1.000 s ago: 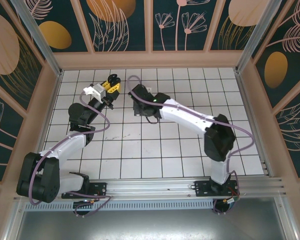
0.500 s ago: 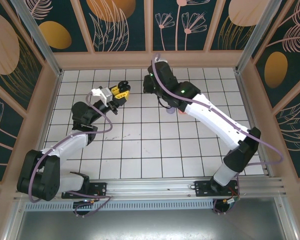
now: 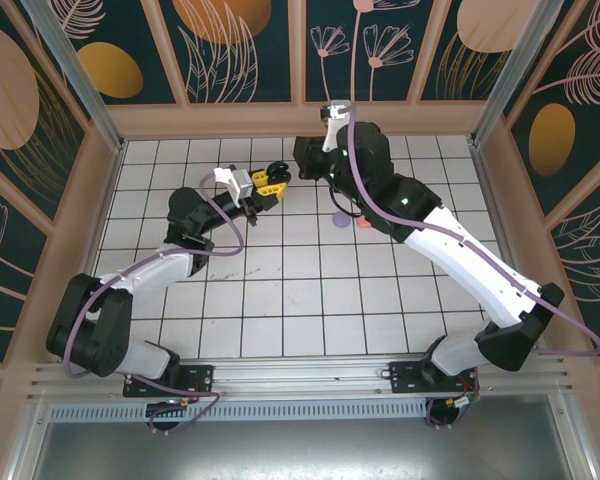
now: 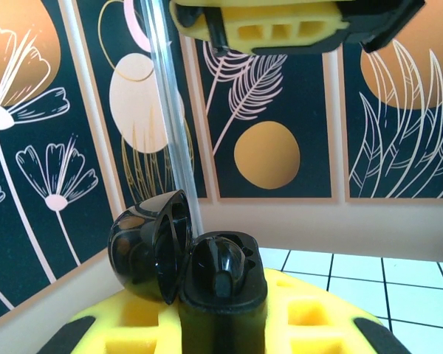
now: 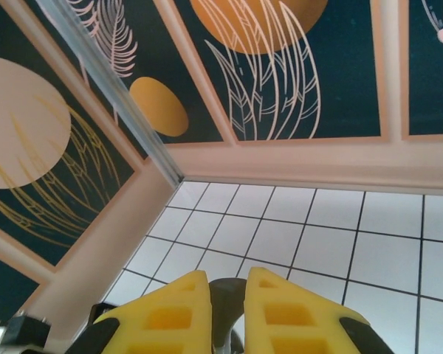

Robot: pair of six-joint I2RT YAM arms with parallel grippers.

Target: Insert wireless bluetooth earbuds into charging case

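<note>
Counts: 2 arms, 2 grippers, 1 black glossy pebble-shaped charging case point(image 4: 223, 274), 1 lilac rounded pebble-like piece point(image 3: 340, 218), 1 coral-pink smaller piece point(image 3: 364, 225). The last two lie just beside each other on the white tiled table point(image 3: 280, 290), far half, partly under the R arm. Can't tell whether they touch, or whether they're open or closed.

Containers: the black case is open. Its domed lid point(image 4: 151, 254) is hinged back to the L in the left wrist view, and the base faces the cam. Inside the base are dark glossy moulded shapes. Can't tell a seated black bud from an empty socket. Earbuds are too small to pick out from the top view.

Jaws: the left gripper point(image 3: 272, 182) is clamped on the black case, which is held up off the table. The base is pinched btw the yellow foam fingers point(image 4: 273, 29), w/ one pad on each side of the base and the lid sticking out free.

The right gripper point(image 5: 225, 279) has its yellow pads nearly together w/ only a narrow slit. Sth dark grey sits in that slit. Can't tell if it's a held bud or the gripper's own body, so its grip is unclear.

Relation: in the top view both grippers are near the far wall, raised, and R's tip is just beside L's held case. Can't tell if there's contact. The lilac and coral pieces are on the R arm's side, apart from both sets of jaws.
</note>
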